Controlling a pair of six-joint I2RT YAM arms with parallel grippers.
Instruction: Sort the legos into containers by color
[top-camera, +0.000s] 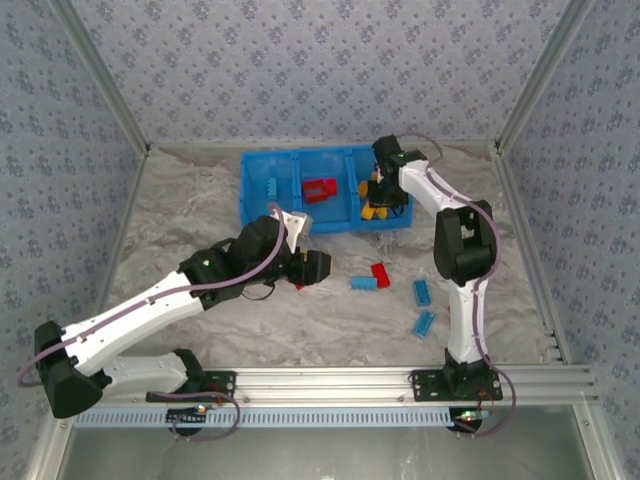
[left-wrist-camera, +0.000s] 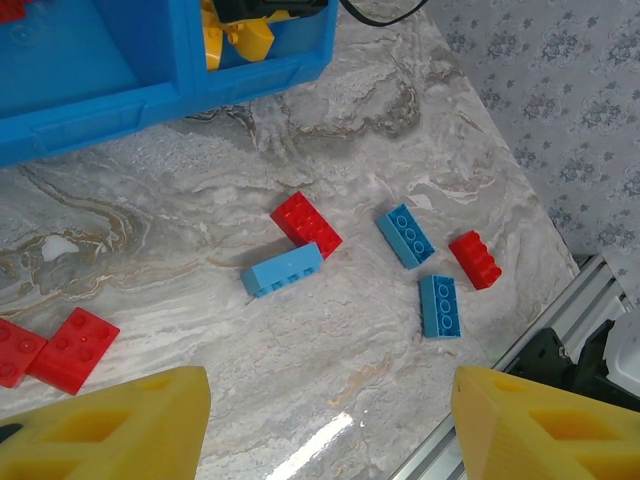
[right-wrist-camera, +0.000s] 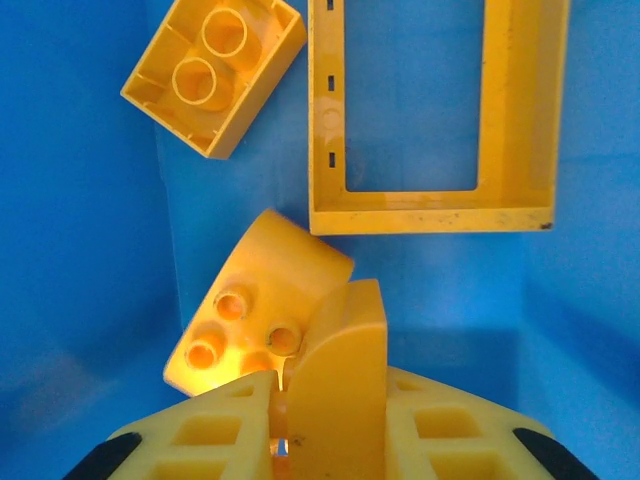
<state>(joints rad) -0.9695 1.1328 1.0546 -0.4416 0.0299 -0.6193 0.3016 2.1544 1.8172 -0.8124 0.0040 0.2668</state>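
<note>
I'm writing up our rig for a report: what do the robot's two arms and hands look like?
Each arm, left arm and right arm, has white links joined by bulky black joints, with a thin lavender cable running along it. The left hand and right hand carry chunky yellow fingers moulded with rectangular recesses. I can make out no markings.

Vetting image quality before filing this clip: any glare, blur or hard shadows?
Top external: even, soft light, no glare. Left wrist: bright glare patch on the table, loose bricks sharp. Right wrist: right claw opening around a yellow brick, slightly soft; yellow frame crisp.
</note>
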